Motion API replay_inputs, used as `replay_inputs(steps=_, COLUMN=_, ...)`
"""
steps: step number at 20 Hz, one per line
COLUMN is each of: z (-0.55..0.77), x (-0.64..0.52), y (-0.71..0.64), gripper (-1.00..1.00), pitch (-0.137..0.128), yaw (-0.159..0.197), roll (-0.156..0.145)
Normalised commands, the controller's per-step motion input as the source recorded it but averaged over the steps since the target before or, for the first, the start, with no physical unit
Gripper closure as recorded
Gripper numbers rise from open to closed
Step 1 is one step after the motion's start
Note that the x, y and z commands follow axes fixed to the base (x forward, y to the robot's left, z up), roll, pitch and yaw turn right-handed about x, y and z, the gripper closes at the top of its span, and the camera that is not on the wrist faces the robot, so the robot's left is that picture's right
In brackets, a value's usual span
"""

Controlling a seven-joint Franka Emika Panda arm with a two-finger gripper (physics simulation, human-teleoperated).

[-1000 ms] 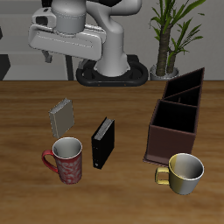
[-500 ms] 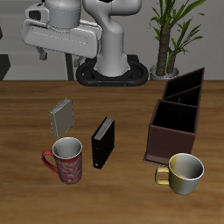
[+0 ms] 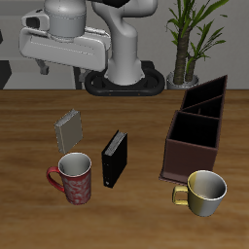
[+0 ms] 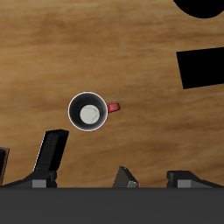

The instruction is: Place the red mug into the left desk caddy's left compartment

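Observation:
The red mug (image 3: 75, 178) stands upright near the table's front edge, its handle pointing away from the black box. In the wrist view the red mug (image 4: 89, 114) shows from above, with a dark inside. The left desk caddy (image 3: 197, 131), a long dark brown divided box, lies across the table from the mug, and only a sliver of the caddy (image 4: 3, 163) reaches the wrist view's edge. My gripper (image 3: 58, 75) hangs high over the table's back, well above and behind the mug. It is open and holds nothing; the gripper (image 4: 114, 181) shows its fingers wide apart.
A small black upright box (image 3: 115, 159) stands beside the mug, and a grey box (image 3: 68, 127) lies behind it. A shiny yellow-gold mug (image 3: 203, 192) sits in front of the caddy. A potted plant (image 3: 189, 44) stands at the back.
The arm has swung the gripper sideways, away from the caddy's side and closer to being over the mug's side. Nothing on the table has moved.

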Motion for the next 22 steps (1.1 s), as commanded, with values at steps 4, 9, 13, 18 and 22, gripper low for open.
replay_inputs(steps=4, z=-0.01, x=0.22, y=0.02, gripper=-1.0, pitch=-0.016, yaw=0.021, roll=0.02)
replay_inputs(steps=9, z=0.01, x=0.2, y=0.0, gripper=-1.0, pitch=0.003, yaw=-0.012, roll=-0.001)
replay_inputs(steps=13, z=0.0, x=0.22, y=0.13, gripper=-1.0, pitch=0.0, yaw=0.035, roll=0.02)
replay_inputs(steps=18, z=0.13, x=0.1, y=0.07, gripper=-1.0, pitch=-0.011, yaw=-0.001, roll=-0.01)
replay_inputs(steps=22, z=-0.01, x=0.05, y=0.09, gripper=-1.0, pitch=-0.01, yaw=0.005, roll=0.001)
